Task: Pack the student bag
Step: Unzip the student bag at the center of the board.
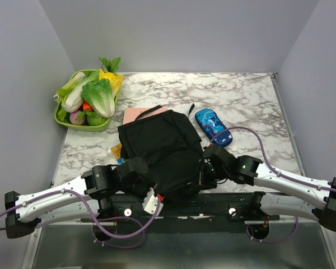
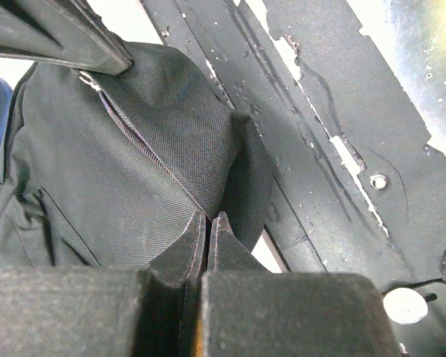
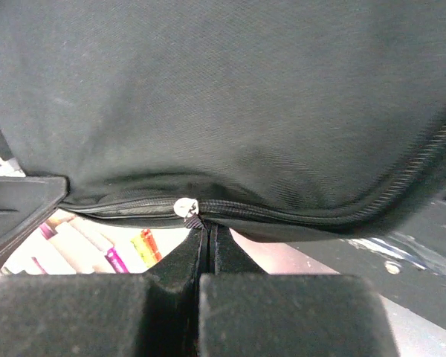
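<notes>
The student bag (image 1: 157,150), a floppy black backpack, lies at the table's near middle. My left gripper (image 1: 139,168) is at its near left corner. In the left wrist view the gripper (image 2: 209,217) is shut, its tips pinching the bag's (image 2: 126,171) seam beside a zipper line. My right gripper (image 1: 206,171) is at the bag's near right side. In the right wrist view the gripper (image 3: 207,227) is shut on the dark pull tab under the silver zipper slider (image 3: 185,207), with the bag's body (image 3: 230,97) filling the view above.
A green tray (image 1: 68,121) of toy vegetables stands at the back left. A blue patterned glasses case (image 1: 213,126) lies right of the bag. A pink book (image 1: 135,115) sticks out behind the bag, and a yellow packet (image 1: 117,151) lies at its left. Colourful items (image 3: 111,249) show under the zipper.
</notes>
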Robot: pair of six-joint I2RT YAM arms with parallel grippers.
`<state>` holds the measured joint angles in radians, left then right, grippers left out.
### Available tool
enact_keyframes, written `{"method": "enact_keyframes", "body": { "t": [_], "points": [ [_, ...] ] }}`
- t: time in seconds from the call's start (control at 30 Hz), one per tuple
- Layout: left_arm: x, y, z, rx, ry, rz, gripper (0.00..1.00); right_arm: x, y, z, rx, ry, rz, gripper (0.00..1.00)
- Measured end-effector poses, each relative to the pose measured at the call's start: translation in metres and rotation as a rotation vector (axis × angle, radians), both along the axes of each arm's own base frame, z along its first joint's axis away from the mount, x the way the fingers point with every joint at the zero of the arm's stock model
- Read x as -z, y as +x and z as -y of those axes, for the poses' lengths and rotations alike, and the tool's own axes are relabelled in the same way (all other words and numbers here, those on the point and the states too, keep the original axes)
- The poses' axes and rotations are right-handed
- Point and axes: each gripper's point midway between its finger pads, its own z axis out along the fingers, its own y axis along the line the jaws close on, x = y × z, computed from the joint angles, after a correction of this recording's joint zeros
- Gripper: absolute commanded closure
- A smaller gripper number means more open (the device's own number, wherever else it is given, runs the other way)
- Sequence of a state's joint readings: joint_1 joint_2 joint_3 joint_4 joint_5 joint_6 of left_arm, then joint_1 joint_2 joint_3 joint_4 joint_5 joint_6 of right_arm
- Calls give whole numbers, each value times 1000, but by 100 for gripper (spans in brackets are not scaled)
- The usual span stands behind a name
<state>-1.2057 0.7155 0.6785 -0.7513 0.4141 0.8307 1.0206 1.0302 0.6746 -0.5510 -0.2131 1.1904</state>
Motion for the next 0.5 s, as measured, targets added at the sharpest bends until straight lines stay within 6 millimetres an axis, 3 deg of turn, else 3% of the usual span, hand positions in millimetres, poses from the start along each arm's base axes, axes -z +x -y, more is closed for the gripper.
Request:
{"method": "enact_keyframes", "body": {
  "t": [0.33,0.5],
  "points": [
    [-1,1,-10,64,0,88,100,11,15,45,27,-157,-18,99],
    [2,-4,-24,79,26,89,100,20,36,79,116,-296,17,99]
  ]
}}
